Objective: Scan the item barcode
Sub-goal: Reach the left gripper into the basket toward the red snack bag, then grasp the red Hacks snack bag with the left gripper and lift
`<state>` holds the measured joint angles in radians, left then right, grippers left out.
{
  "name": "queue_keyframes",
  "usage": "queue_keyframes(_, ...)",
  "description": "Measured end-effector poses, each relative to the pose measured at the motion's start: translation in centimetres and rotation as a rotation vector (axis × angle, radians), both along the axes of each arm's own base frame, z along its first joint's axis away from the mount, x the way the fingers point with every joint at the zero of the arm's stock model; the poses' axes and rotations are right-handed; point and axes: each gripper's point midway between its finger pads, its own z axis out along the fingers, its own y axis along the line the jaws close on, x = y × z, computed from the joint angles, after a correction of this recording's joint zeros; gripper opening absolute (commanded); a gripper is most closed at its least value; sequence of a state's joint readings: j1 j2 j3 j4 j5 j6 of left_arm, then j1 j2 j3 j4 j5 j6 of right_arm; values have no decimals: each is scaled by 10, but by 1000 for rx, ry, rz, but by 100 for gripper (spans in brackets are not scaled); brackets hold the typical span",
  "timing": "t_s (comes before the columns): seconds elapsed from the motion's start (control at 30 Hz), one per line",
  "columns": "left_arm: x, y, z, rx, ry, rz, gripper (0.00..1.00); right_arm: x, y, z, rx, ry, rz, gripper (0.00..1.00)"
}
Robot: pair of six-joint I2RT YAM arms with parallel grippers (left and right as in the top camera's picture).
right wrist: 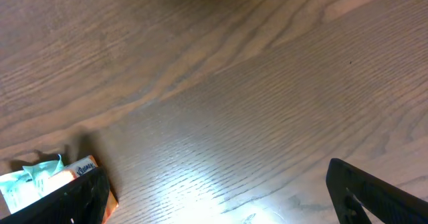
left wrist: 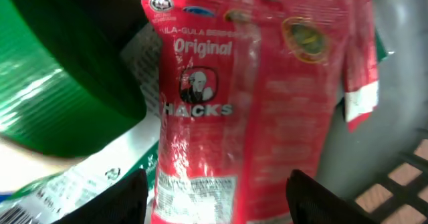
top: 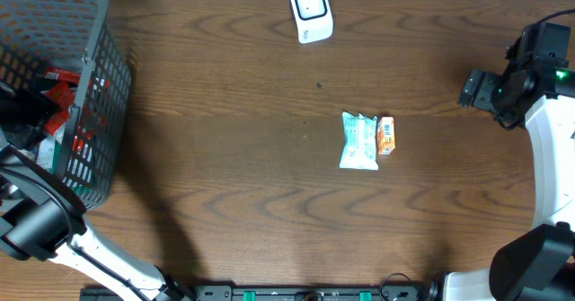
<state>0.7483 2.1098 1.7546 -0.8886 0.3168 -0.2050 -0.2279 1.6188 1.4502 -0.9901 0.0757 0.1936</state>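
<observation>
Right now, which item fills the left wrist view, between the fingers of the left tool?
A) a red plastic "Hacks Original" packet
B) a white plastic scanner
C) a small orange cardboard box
A: the red plastic "Hacks Original" packet shows there, between the fingers of the left tool.

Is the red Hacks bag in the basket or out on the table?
In the basket: the red Hacks bag lies among other packets, mesh wall beside it.
</observation>
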Motion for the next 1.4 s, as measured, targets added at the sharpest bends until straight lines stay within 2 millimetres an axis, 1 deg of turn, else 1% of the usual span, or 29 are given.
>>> queue_keyframes(0.1,-1,-1,-9,-2,2,0,66,0,0,0,0,0,0,99)
queue_keyframes(0.43,0,-2,-32,9,-21,-2,66,0,0,0,0,0,0,99)
queue_keyframes(0.53,2,-3,-35,12,-45,-6,66,0,0,0,0,0,0,99)
queue_keyframes(0.6,3,-5,-36,15,-55,-7,53,0,0,0,0,0,0,99)
queue_keyframes(0.67,4,-5,-36,7,-65,4,45,0,0,0,0,0,0,99)
queue_keyframes(0.83,7,-8,-34,-23,-80,31,34,0,0,0,0,0,0,99)
queue_keyframes(0.87,7,-9,-33,-30,-86,32,27,0,0,0,0,0,0,99)
queue_keyframes(0.9,8,-10,-32,-37,-93,33,15,0,0,0,0,0,0,99)
queue_keyframes(0.93,8,-11,-30,-42,-99,33,7,0,0,0,0,0,0,99)
queue_keyframes(0.97,9,-12,-26,-45,-109,33,7,0,0,0,0,0,0,99)
queue_keyframes(1.07,13,-12,-4,-26,-156,31,7,0,0,0,0,0,0,99)
queue_keyframes(1.1,15,-12,7,-9,-176,30,7,0,0,0,0,0,0,99)
queue_keyframes(1.17,18,-8,34,40,-232,29,7,0,0,0,0,0,0,99)
queue_keyframes(1.23,19,-7,67,94,-296,31,7,0,0,0,0,0,0,99)
queue_keyframes(1.3,19,-7,107,153,-372,38,7,0,0,0,0,0,0,99)
queue_keyframes(1.4,13,-12,167,235,-487,53,7,0,0,0,0,0,0,99)
